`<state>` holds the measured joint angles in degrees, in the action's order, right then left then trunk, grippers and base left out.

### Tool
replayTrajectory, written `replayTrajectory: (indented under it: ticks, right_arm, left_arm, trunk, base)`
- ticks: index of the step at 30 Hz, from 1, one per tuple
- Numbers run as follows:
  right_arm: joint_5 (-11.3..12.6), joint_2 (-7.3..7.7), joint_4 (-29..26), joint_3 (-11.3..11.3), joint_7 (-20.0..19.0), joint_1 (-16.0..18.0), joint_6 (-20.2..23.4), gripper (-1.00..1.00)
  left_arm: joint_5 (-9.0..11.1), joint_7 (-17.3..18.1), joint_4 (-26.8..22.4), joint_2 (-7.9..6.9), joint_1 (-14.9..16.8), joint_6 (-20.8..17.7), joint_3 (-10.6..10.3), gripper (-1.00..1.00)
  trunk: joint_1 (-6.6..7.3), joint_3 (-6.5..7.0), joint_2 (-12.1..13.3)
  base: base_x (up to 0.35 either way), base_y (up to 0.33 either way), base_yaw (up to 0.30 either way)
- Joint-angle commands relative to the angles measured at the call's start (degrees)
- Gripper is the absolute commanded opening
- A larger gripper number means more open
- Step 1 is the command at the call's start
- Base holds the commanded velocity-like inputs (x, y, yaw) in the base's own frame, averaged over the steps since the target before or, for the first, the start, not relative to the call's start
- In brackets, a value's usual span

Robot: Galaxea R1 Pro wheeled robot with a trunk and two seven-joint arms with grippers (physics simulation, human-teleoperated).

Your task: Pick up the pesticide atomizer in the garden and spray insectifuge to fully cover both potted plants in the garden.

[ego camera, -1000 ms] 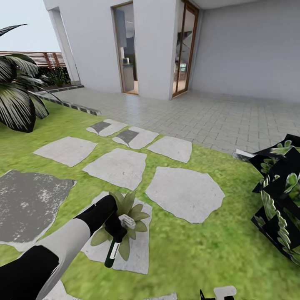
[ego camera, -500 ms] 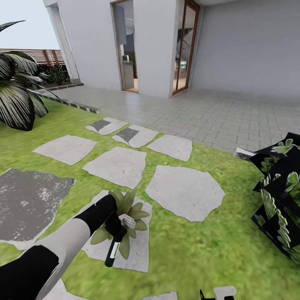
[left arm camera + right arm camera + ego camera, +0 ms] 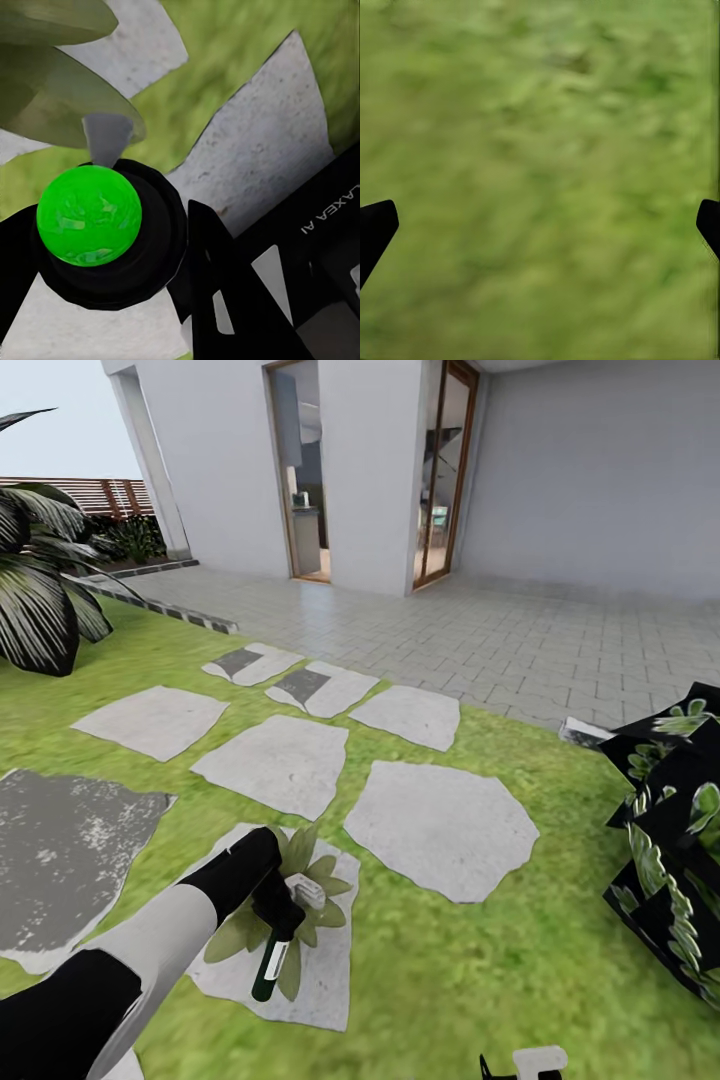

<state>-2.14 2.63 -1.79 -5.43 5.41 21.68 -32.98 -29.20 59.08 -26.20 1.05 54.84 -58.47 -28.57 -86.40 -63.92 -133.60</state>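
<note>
My left gripper (image 3: 282, 905) is shut on the pesticide atomizer (image 3: 268, 967), a slim dark-green bottle with a white label that hangs down from the fingers. It is held right over a potted plant (image 3: 318, 880), a low rosette of pointed green leaves on a stepping stone (image 3: 325, 970) in the garden. In the left wrist view the atomizer (image 3: 88, 215) shows end-on as a bright green round inside a black ring, between black fingers (image 3: 217, 277), with the plant's leaves (image 3: 52, 82) close by. My right gripper (image 3: 540, 225) is open over bare grass; it also peeks in low in the head view (image 3: 515, 1065).
Several grey stepping stones (image 3: 440, 825) lie on the lawn ahead. A dark blocky bush (image 3: 675, 850) stands at the right and a palm (image 3: 35, 600) at the left. Beyond lie a paved terrace (image 3: 480, 640) and the house wall with glass doors (image 3: 440, 480).
The whole picture has shifted slightly left and down, so the camera has moved. The left gripper still holds the atomizer over the plant.
</note>
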Motion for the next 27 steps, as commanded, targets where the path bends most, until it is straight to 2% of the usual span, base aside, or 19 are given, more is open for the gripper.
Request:
replayTrajectory:
  ticks: [1,8,14,19,27]
  right_arm:
    - [-0.24,0.00,0.03,-0.46,0.57,0.03,-0.07,1.00]
    - [-0.24,0.00,0.03,-0.46,0.57,0.04,-0.07,1.00]
    - [-0.24,-0.05,0.04,-0.46,0.57,0.05,-0.07,1.00]
    - [-0.24,-0.03,0.03,-0.46,0.57,0.04,-0.07,1.00]
    - [-0.24,-0.04,0.03,-0.46,0.57,0.03,-0.07,1.00]
  left_arm:
    - [-0.58,0.60,-0.08,0.00,0.02,-0.24,-0.02,-1.00]
    - [-0.59,0.60,-0.02,-0.09,-0.02,-0.19,0.04,-1.00]
    - [-0.60,0.60,0.01,-0.58,-0.27,-0.16,0.01,-1.00]
    - [-0.59,0.60,0.09,-0.57,-0.34,-0.16,0.01,-1.00]
    - [-0.60,0.60,0.01,-0.27,-0.34,-0.16,0.01,-1.00]
  trunk:
    - [0.00,-0.05,-0.02]
    - [0.00,-0.05,-0.02]
    - [0.00,-0.05,-0.02]
    - [0.00,-0.05,-0.02]
    - [0.00,-0.05,-0.02]
  base:
    - [0.042,-0.023,0.000]
    - [0.008,-0.004,0.008]
    - [0.000,0.000,0.184]
    - [0.004,0.000,0.035]
    - [0.193,-0.123,0.001]
